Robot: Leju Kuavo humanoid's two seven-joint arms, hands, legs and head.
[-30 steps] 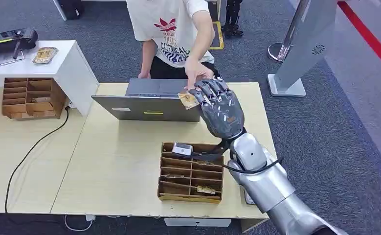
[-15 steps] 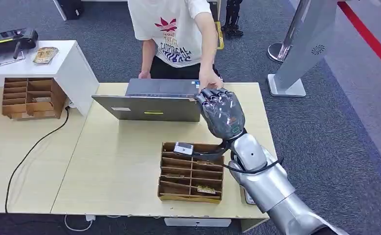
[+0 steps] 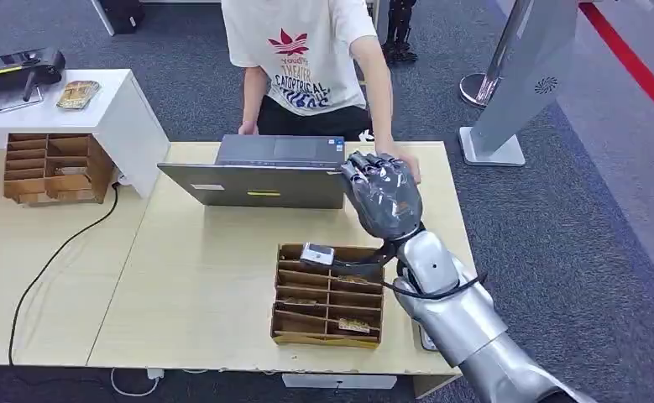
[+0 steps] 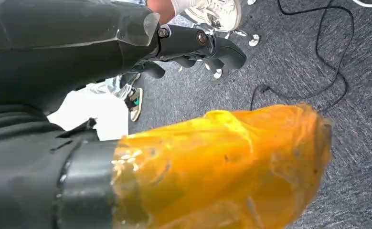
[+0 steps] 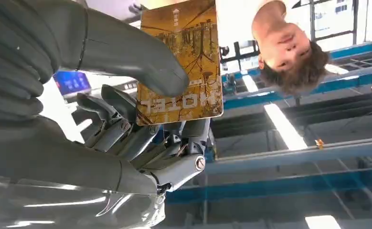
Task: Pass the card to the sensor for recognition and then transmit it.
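- Here, in the head view, the right robot hand (image 3: 384, 195) is raised above the far edge of the surface (image 3: 206, 277), just beside the open laptop (image 3: 260, 172); a person's hand (image 3: 403, 162) rests on the surface just behind it
- From this angle the card is hidden behind the robot hand's back, so the grasp cannot be read here; the right wrist's small camera hangs over the top rim of the wooden organizer (image 3: 328, 295), nearer the laptop
- In the left wrist view, the left robot hand (image 4: 193, 45) hangs over grey carpet with its fingers open, empty and idle
- In the right wrist view, the card (image 5: 184, 62), printed with a brown tree pattern and the word HOTEL, is pinched between the thick thumb and the darker fingers (image 5: 126, 131), so the right robot hand is grasping the card
- Judgement: the card is in hand and the presenting step comes next; the move calls for bringing the card to the sensor for recognition, grip unchanged
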